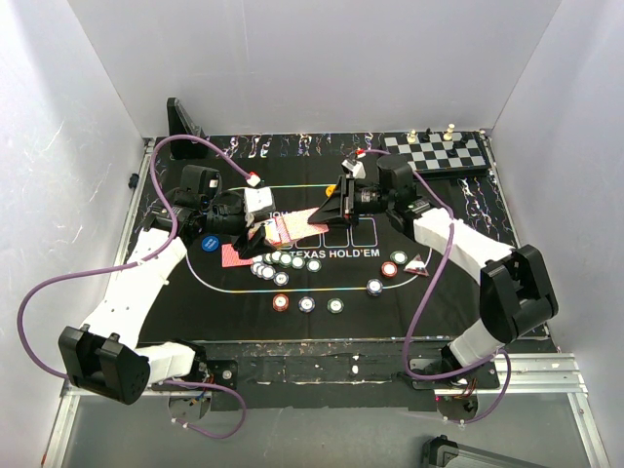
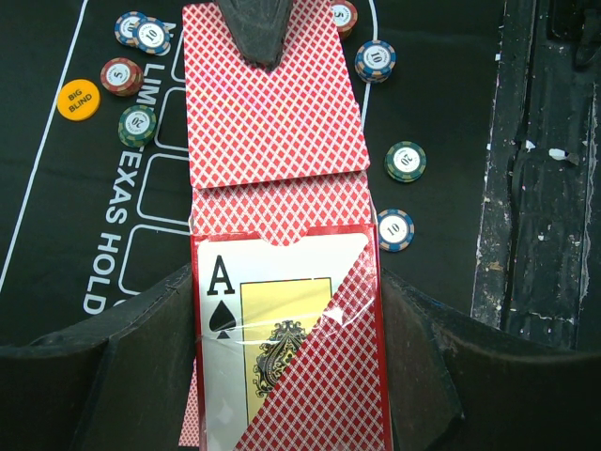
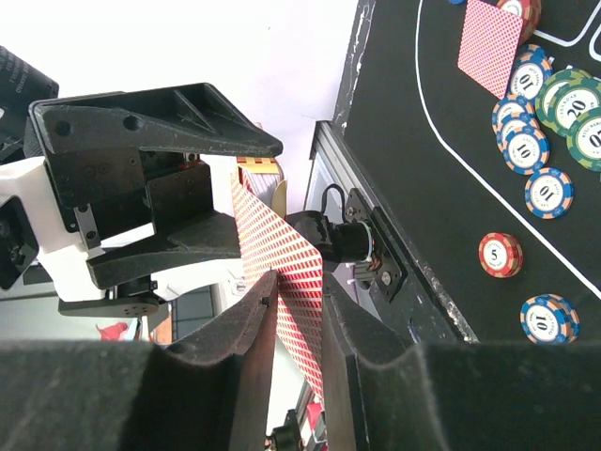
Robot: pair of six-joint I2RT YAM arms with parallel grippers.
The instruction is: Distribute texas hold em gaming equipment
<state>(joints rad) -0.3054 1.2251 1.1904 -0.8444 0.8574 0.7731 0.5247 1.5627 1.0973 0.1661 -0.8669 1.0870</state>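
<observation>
So a red-bordered card box with an ace of spades printed on its front (image 2: 282, 310) is clamped by its two long sides between the jaws of the left gripper (image 2: 286, 376), out over the left-middle of the black felt mat (image 1: 439, 292). The box's top end is open, and a red-patterned-back playing card (image 2: 272, 113) is seen sticking most of the way out of it, face down.

The far end of that card is pinched by the right gripper (image 3: 299, 319). In the right wrist view the thin card is sandwiched edge-on between the two dark fingers, jaws nearly together on it. Both grippers are met nose to nose above the mat's centre.

Another red-backed card (image 3: 490, 45) is laid flat on the felt near the left gripper. Small round poker chips (image 2: 406, 161) in blue, green and red are scattered around. A bunch is clustered just under the box, three are lined up in a row nearer the arm bases, and a few more are over on the right. A yellow "BIG BLIND" disc (image 2: 78, 100) is parked beside some chips, and a blue disc (image 1: 208, 244) is set at the mat's left edge.
</observation>
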